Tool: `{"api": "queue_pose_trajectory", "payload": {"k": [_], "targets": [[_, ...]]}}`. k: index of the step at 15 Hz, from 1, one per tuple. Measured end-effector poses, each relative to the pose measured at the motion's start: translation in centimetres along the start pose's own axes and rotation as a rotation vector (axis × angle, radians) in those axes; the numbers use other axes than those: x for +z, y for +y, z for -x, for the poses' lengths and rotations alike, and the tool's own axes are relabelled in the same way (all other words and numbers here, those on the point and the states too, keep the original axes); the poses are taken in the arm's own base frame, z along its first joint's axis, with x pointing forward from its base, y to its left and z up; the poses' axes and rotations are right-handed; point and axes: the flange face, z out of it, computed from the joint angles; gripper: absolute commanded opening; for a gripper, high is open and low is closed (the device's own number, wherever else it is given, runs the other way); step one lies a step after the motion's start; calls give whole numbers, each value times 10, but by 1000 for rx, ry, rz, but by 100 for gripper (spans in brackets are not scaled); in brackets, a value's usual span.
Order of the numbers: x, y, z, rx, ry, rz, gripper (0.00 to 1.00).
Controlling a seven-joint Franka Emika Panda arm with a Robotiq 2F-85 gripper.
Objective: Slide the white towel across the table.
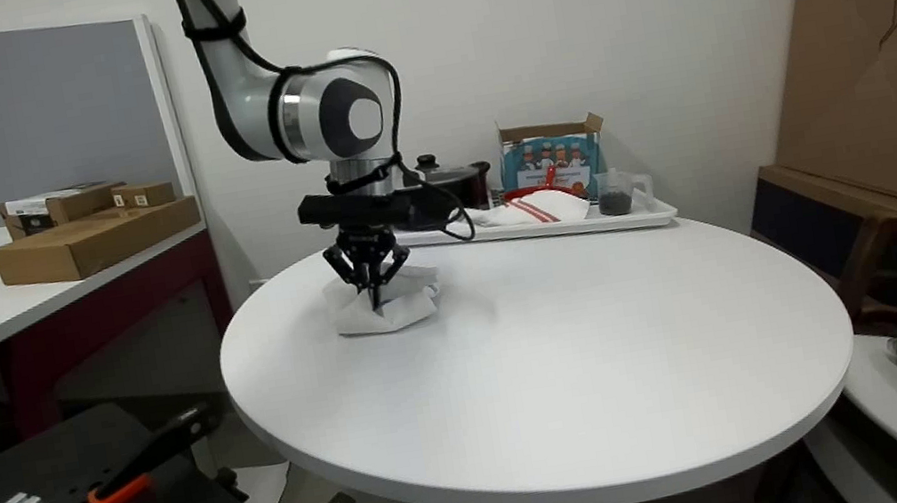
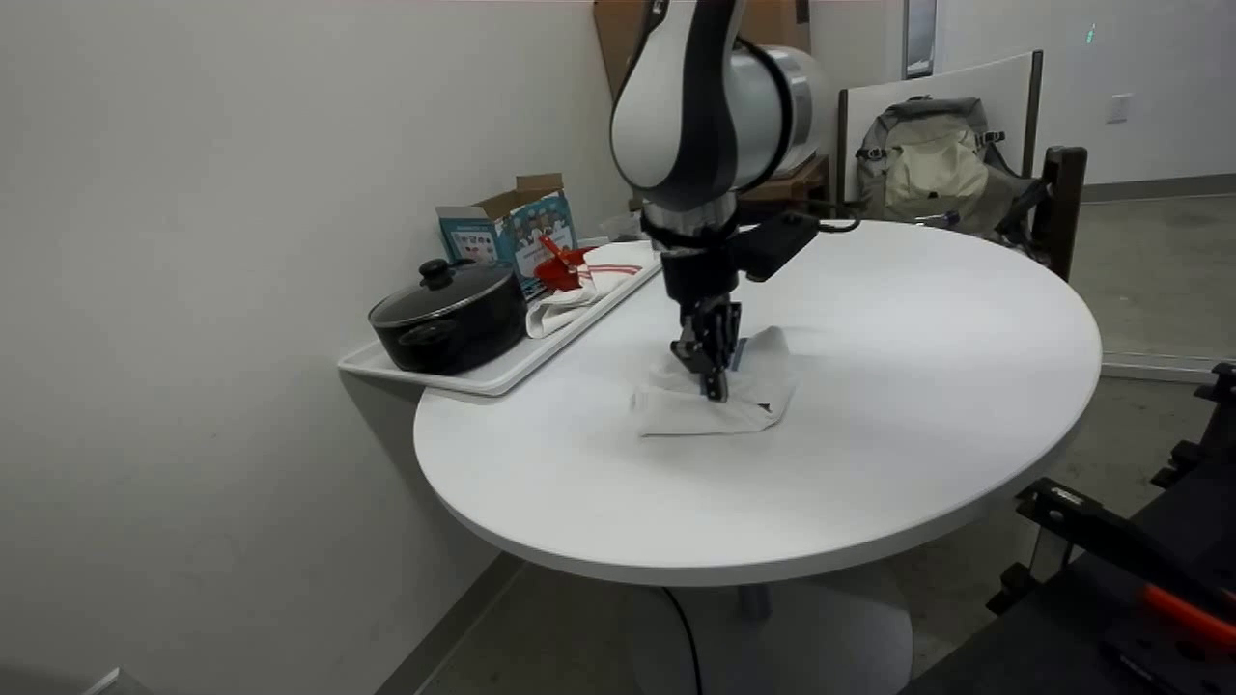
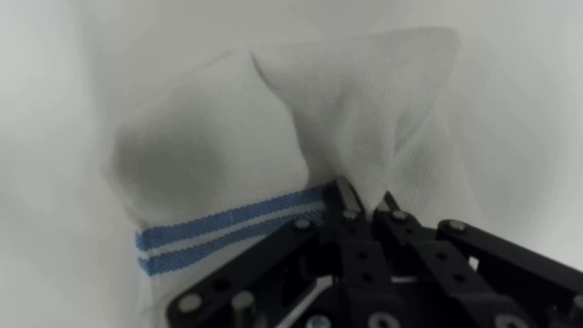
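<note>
The white towel lies crumpled on the round white table, near its far left part in this exterior view. The towel also shows in an exterior view, around and under the fingers. In the wrist view the towel has a blue double stripe at lower left. My gripper points down into the towel, also in an exterior view. In the wrist view my gripper is nearly closed, with a fold of white cloth pinched between the fingertips. The towel's underside is hidden.
A white tray stands at the table's edge by the wall. It holds a black lidded pot, a blue box, a red utensil, a red-striped towel and a clear measuring cup.
</note>
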Motion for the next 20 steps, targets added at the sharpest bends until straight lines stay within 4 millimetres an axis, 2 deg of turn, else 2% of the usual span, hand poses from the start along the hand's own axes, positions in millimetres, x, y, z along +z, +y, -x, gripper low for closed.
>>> {"api": "queue_pose_trajectory", "payload": {"k": [2, 5, 8, 10, 11, 13, 14, 16, 18, 20], "targets": [[2, -32, -14, -69, -21, -4, 2], [8, -84, -12, -187, -52, -28, 2], [15, -125, 17, -300, -98, -65, 2], [18, -136, 47, -340, -137, -84, 2], [19, -134, 62, -332, -156, -88, 2], [19, -114, 88, -280, -182, -81, 2], [18, -94, 99, -236, -191, -73, 2], [13, -42, 113, -130, -176, -41, 2], [5, 18, 119, -29, -135, 2, 2], [0, 64, 108, 41, -101, 49, 2]]}}
